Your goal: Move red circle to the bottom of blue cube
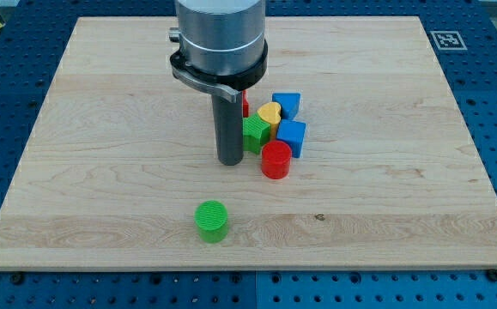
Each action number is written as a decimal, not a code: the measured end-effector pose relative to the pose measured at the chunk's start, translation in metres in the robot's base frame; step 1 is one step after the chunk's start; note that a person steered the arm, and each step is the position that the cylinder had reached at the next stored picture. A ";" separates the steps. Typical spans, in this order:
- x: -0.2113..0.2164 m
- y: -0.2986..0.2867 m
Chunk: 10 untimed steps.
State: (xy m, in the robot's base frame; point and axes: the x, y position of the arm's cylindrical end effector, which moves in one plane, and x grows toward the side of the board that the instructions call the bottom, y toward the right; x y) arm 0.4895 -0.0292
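The red circle (275, 160) is a short red cylinder near the board's middle. It touches the lower left of the blue cube (292, 136). My tip (230, 161) stands on the board just left of the red circle, a small gap apart, and next to the green block (256, 133).
A yellow heart (269, 112), a second blue block (287, 105) and a red block (245, 105) half hidden behind the rod cluster above the cube. A green cylinder (211, 221) stands alone toward the view's bottom. The wooden board (102, 129) lies on a blue perforated table.
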 end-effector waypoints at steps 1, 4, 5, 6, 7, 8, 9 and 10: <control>0.018 0.000; 0.029 0.064; 0.027 0.088; 0.026 0.092; 0.026 0.092; 0.026 0.092; 0.026 0.096; 0.050 0.103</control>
State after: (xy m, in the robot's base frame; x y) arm 0.5393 0.0741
